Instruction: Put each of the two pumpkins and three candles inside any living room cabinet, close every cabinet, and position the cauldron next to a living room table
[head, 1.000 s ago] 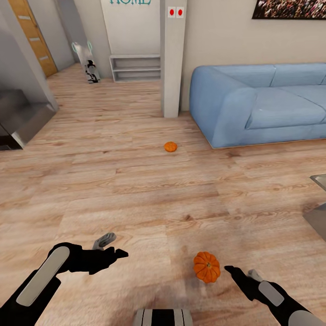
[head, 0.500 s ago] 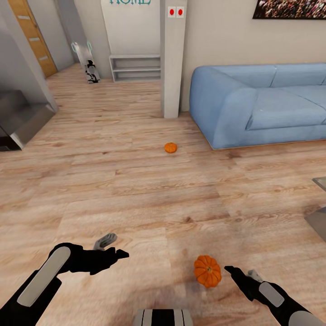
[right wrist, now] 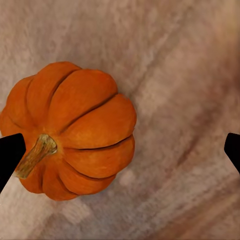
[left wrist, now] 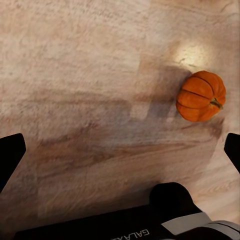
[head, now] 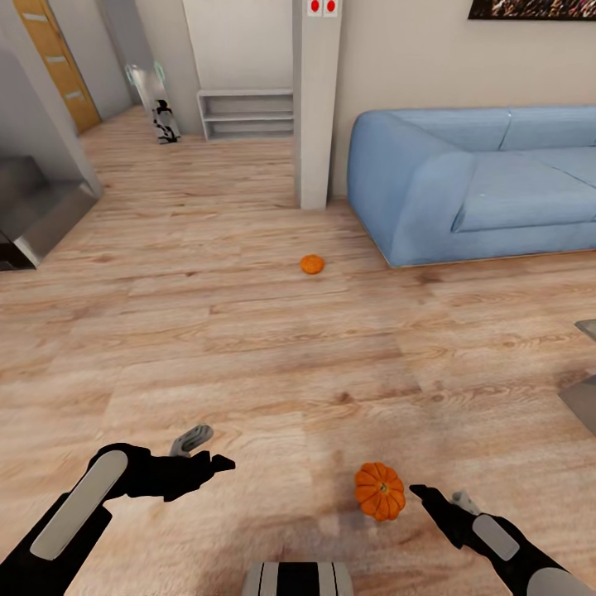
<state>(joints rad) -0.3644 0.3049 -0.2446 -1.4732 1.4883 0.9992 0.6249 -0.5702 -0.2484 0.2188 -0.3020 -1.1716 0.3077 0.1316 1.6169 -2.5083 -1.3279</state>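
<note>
One orange pumpkin [head: 380, 491] lies on the wooden floor just ahead of my right gripper [head: 439, 497]. The right wrist view shows this pumpkin [right wrist: 75, 130] large between the spread fingers, off to one side, and that gripper [right wrist: 120, 152] is open and holds nothing. My left gripper [head: 207, 451] hovers open over bare floor well to the left of it; its wrist view catches the same pumpkin [left wrist: 201, 96] beyond one fingertip. A second pumpkin [head: 312, 264] sits farther off, near the white pillar. The candles, cabinet and cauldron are out of view.
A blue sofa [head: 463, 190] stands at the back right beside a white pillar [head: 314, 108]. A low white shelf [head: 247, 116] is behind it. A grey unit [head: 41, 215] juts in at the left and a table corner [head: 583, 389] at the right edge.
The whole view has shifted slightly, with the far wall and sofa sliding up the picture. Both arms and the two pumpkins keep their places.
</note>
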